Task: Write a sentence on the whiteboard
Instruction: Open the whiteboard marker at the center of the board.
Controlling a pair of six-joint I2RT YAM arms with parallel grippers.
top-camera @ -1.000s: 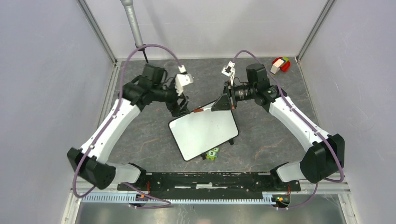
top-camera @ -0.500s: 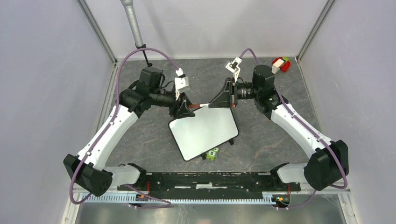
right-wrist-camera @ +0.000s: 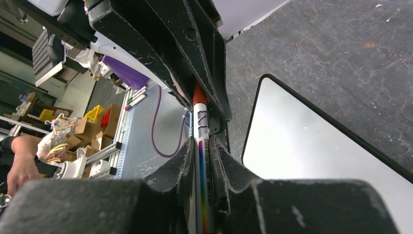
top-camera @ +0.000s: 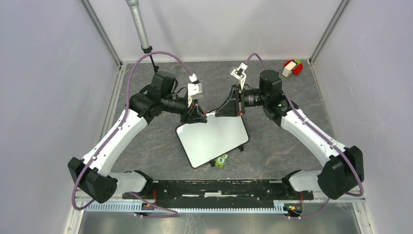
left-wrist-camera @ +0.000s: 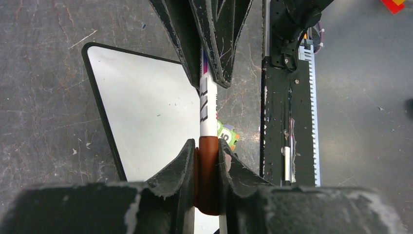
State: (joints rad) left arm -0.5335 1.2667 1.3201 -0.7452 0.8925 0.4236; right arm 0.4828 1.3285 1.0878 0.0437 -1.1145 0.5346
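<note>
Sharing one marker [top-camera: 210, 114] between two arms, just above the far edge of the whiteboard [top-camera: 214, 141], which lies flat on the tabletop [top-camera: 277, 131]. Clamps the brown cap [left-wrist-camera: 208, 170] in the left fingers [left-wrist-camera: 178, 165], pressed tight on both sides with no gap showing. Pinches the white barrel [left-wrist-camera: 206, 105] in the right fingers [right-wrist-camera: 179, 169], which are easing open slightly. Lies left to right in the top view, cap end toward the left arm and barrel end toward the right, with both wrists facing each other straight down the pen's long axis. Looks, judging by that double grip, like the uncapping step. Calls for a straight pull apart along that axis rather than sideways, lest the cap bind or the barrel slip. Shows no writing on the board. Favours the right arm to keep the pen and write, with the board just below both sets of fingers, toward the near side.
</note>
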